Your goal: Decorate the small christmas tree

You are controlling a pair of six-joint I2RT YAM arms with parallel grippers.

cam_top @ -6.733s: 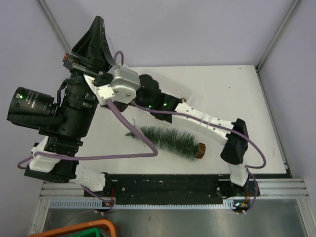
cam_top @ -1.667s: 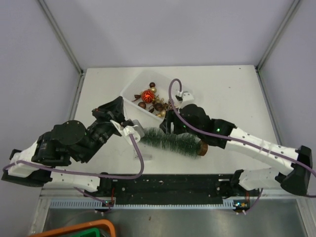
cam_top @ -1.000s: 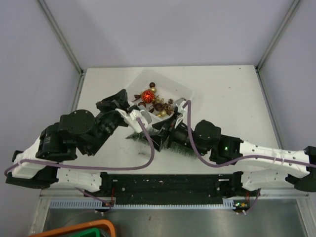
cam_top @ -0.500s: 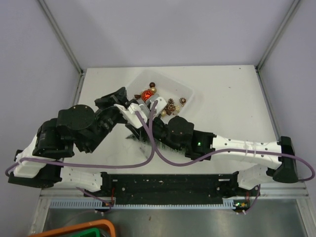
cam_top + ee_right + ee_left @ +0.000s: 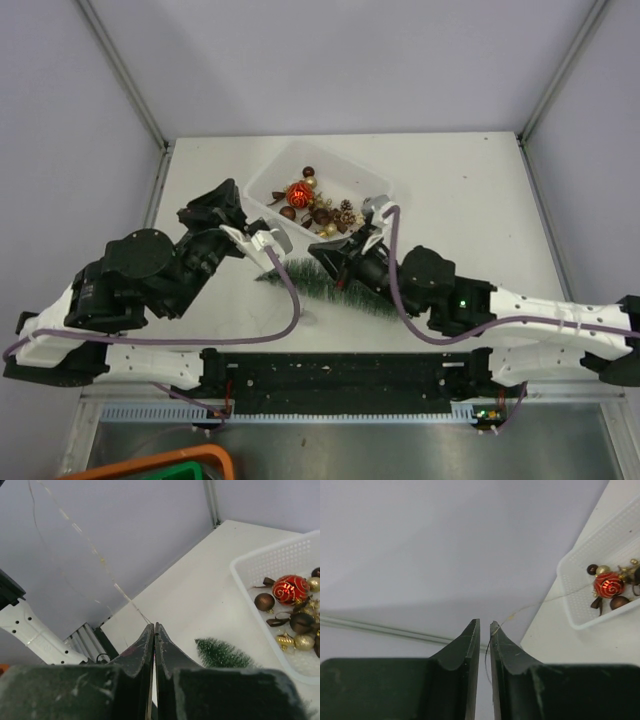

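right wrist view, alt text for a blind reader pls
Right gripper jaws shut on a thin gold wire running up left. The small christmas tree tip lies on the table beside a white tray of baubles.

White table (image 5: 470,190), pale lilac walls (image 5: 350,60) w/ alu corner posts (image 5: 125,80), grey metal ledge (image 5: 400,450) in front.

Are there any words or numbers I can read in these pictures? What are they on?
None: no word, number, label or sign can be read in any view.
The red bauble shows only gold swirls, not letters.
The white tray, the small christmas tree and the thin gold thread carry no tag or writing.
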